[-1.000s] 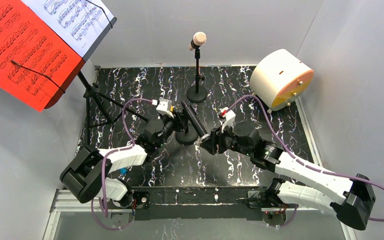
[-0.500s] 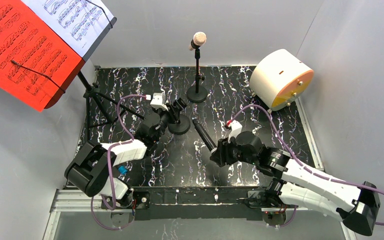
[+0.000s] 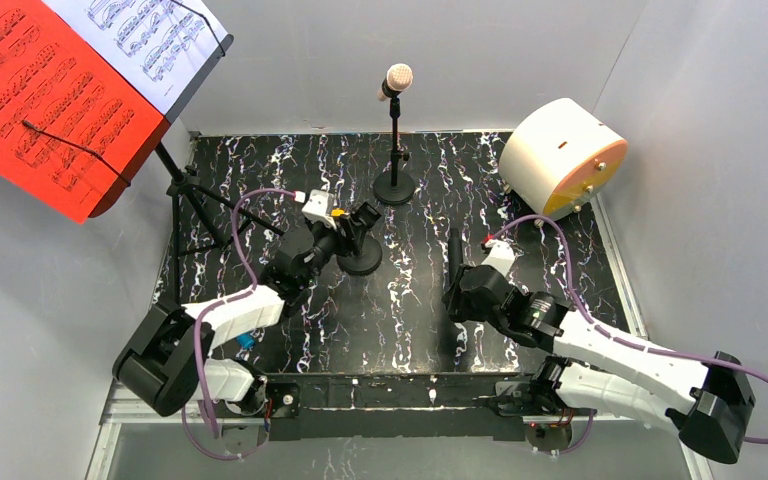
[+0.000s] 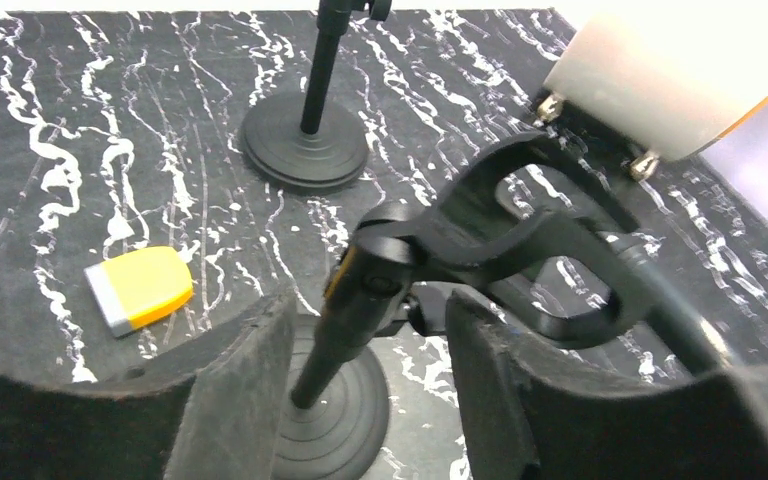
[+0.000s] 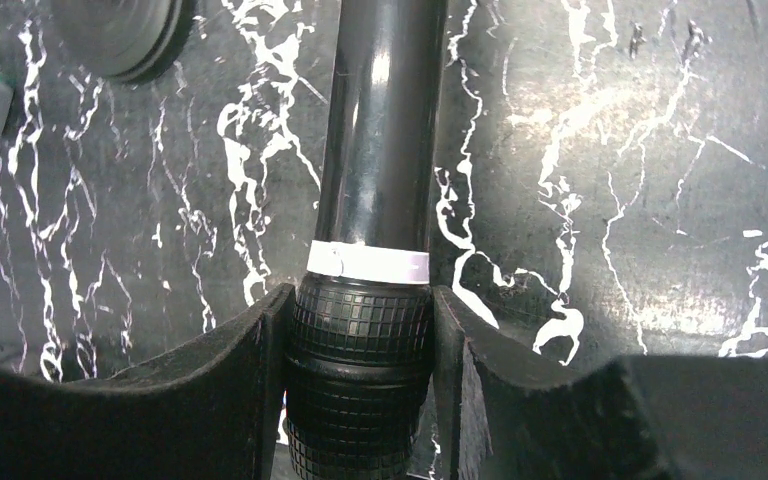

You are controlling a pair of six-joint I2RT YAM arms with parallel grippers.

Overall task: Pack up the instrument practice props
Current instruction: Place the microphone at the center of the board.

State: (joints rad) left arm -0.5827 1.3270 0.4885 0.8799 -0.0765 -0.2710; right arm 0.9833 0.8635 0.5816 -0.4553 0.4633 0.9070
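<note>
Black microphone (image 5: 380, 150) gripped in the right pincer (image 5: 360, 310); left pincer (image 4: 365, 320) loose around the bare pole (image 4: 345, 330).
From where I stand, the right pincer's pads are pressed tight on the microphone's ribbed end, with its shaft pointing toward the far edge of the bench (image 3: 400, 320), right of centre. The left pincer is fairly wide, with a gap on each side of the pole. That pole's clip (image 4: 500, 230) is empty, and its round base (image 3: 362, 262) sits near the middle of the bench. The beige-headed microphone (image 3: 398, 77) stands on its own pole at the middle of the far edge. The music rack (image 3: 175, 185) stands at the far left corner and carries the red sheet (image 3: 40, 100) and the white sheet (image 3: 150, 35). A white cylinder (image 3: 560, 160) is at the far right corner.
</note>
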